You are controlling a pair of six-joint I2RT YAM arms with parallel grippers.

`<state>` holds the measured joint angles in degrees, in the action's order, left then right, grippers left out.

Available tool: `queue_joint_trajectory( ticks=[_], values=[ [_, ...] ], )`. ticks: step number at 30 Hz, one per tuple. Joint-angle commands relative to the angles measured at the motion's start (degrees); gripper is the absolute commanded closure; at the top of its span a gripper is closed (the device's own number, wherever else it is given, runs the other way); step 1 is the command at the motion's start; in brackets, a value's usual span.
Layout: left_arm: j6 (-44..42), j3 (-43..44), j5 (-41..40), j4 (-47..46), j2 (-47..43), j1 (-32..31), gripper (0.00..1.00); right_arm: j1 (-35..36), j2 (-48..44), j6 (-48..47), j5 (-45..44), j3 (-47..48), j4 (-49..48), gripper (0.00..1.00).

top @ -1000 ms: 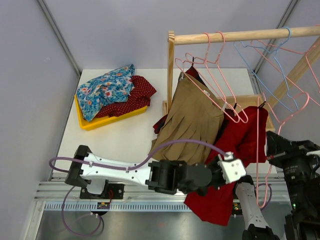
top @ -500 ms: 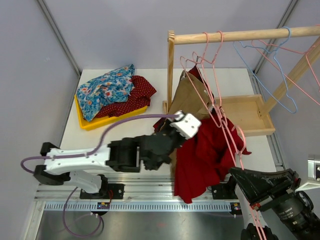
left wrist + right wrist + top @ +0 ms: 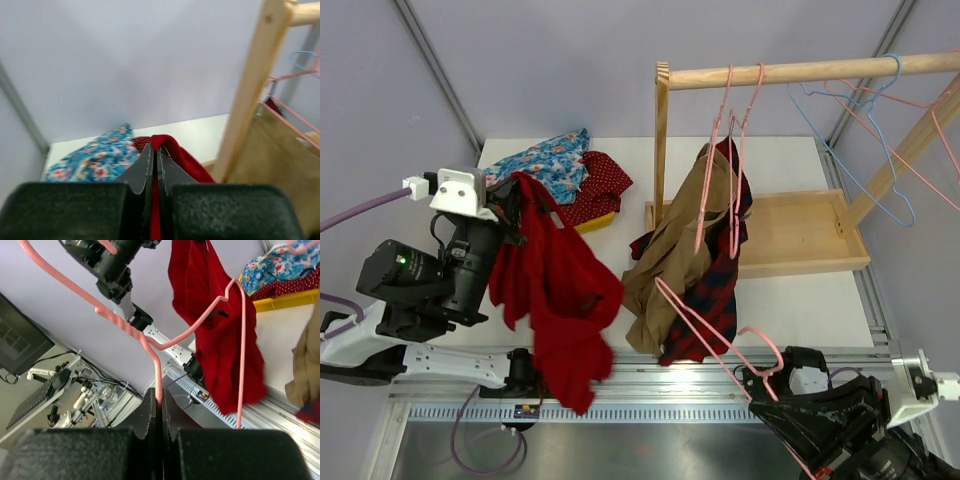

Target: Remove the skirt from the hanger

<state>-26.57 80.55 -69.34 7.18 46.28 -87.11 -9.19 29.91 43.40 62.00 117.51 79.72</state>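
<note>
The red skirt [image 3: 560, 290] hangs free from my left gripper [image 3: 517, 190], raised over the table's left side. In the left wrist view the gripper [image 3: 154, 152] is shut on a fold of the red skirt [image 3: 175, 150]. The bare pink hanger [image 3: 715, 330] is off the rail, slanting over the near edge. My right gripper [image 3: 782, 388] at the bottom right holds it. In the right wrist view the gripper [image 3: 159, 397] is shut on the hanger's wire [image 3: 150, 342], with the red skirt [image 3: 220, 330] hanging apart behind it.
A wooden rack [image 3: 662, 140] carries a tan skirt [image 3: 680, 240] and a dark plaid garment [image 3: 715, 290] on pink hangers; blue hangers [image 3: 840, 110] hang to the right. A wooden tray [image 3: 800, 235] sits behind. A yellow tray [image 3: 535, 240] holds floral and red cloths.
My left arm swung from the centre to the far left, carrying the red skirt off the hanger. My right arm pulled the now bare pink hanger down to the near edge.
</note>
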Motion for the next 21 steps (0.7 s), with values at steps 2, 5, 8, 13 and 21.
queue_joint_trajectory(
  ticks=[2, 5, 8, 13, 21],
  values=[
    [-17.5, -0.5, -3.8, -16.8, -0.1, 3.9, 1.00, 2.0, 2.9, -4.2, -3.6, 8.7, 4.6, 1.00],
    [-20.2, -0.1, 0.1, -17.4, 1.4, 9.4, 1.00, 3.9, 6.3, -11.6, -16.2, 17.9, 14.2, 1.00],
    [-17.1, 2.3, 5.3, -10.8, 6.1, 16.8, 1.00, 6.3, 3.9, -9.2, -33.1, 11.5, 13.8, 1.00],
    [-6.5, 13.6, 17.0, 2.4, 15.2, 30.3, 1.00, 6.6, 0.9, -11.8, -49.9, 0.1, 10.5, 1.00],
    [11.9, 47.2, 36.7, 22.4, 40.2, 64.0, 1.00, 6.6, 5.2, -15.4, -58.6, -3.3, 1.6, 1.00]
  ],
)
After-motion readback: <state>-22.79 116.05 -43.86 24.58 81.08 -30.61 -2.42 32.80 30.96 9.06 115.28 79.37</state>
